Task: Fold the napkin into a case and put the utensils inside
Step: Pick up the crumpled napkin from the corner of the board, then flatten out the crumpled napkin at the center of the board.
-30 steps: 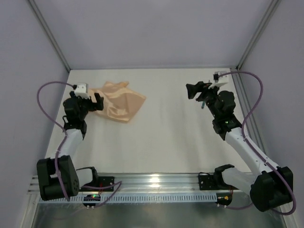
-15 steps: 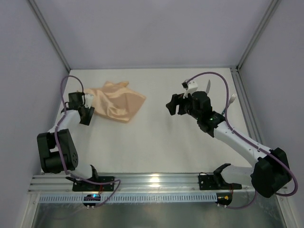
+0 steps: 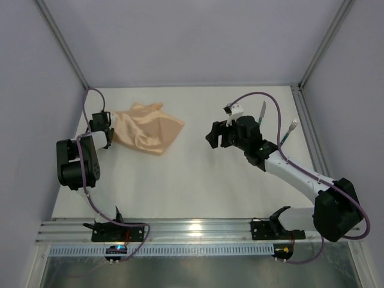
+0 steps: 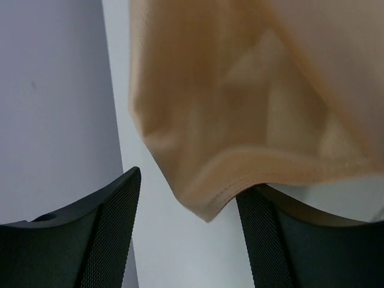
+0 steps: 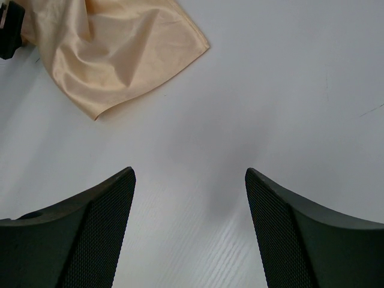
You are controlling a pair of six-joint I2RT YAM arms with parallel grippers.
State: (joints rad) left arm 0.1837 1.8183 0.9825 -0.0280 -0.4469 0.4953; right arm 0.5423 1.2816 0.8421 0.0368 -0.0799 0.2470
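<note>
The task looks barely begun: the napkin (image 3: pixel 147 129) lies crumpled and unfolded at about 10 o'clock on the counter (image 3: pixel 198 186), and the knife (image 3: pixel 262 111) and fork (image 3: pixel 290 128) lie bare near 2 o'clock. The heap's long axis runs roughly 9 to 3, one corner pointing toward 5; knife and fork aim their metal ends toward 12 to 1. The left end effector (image 3: pixel 105 128) stands wide astride the napkin's 9 o'clock corner, not closed on it. The right end effector (image 3: pixel 213 135) hangs wide and empty over bare counter.
</note>
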